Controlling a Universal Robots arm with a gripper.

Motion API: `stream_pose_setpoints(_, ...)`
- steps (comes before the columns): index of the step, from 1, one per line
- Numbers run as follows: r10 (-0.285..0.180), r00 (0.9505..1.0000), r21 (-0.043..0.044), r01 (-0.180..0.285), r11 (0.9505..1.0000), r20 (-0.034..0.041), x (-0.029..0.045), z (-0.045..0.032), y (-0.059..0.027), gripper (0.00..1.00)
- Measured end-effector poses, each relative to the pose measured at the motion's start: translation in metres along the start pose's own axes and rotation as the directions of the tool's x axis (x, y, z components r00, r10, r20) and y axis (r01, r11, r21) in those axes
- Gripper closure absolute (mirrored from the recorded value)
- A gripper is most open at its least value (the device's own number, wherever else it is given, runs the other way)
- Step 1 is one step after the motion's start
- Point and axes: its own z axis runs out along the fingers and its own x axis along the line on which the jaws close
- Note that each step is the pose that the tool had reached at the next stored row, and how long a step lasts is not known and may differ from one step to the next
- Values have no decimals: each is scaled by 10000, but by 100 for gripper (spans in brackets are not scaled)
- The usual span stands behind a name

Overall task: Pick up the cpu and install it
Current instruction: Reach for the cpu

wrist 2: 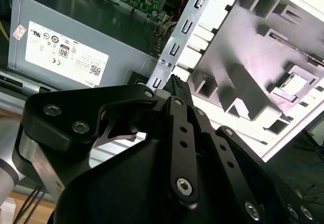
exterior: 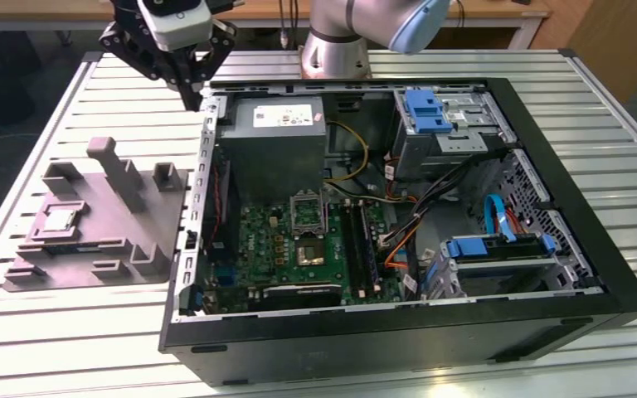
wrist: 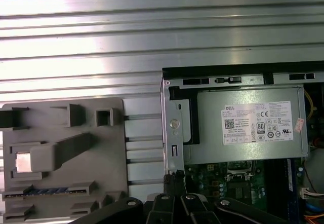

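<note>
The cpu (exterior: 60,218) is a small silvery square chip lying in a recess of the grey plastic fixture (exterior: 130,240), on the exterior view's left, beside the open computer case. It also shows in the first wrist view as the cpu (wrist: 23,161) and in the second wrist view as the cpu (wrist 2: 296,83). My gripper (exterior: 193,98) hangs above the case's back corner by the power-supply box (exterior: 279,141), well away from the chip. Its black fingertips (wrist 2: 174,82) meet with nothing between them. In the first wrist view the gripper (wrist: 174,181) sits over the case's metal edge.
The open case (exterior: 562,207) holds a green motherboard (exterior: 263,249) with an open socket (exterior: 309,251) and its raised silvery frame (exterior: 305,203), plus cables and blue drive bays (exterior: 430,112). All of it rests on a slatted metal table (exterior: 75,332). The arm's base (exterior: 335,50) stands behind the case.
</note>
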Motion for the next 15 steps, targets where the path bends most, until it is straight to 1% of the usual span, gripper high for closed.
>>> stream_pose_setpoints(5,0,10000,-1,0,10000,0,45,1,-3,89)
stream_pose_setpoints(15,0,10000,0,0,10000,-4,98,5,-8,89)
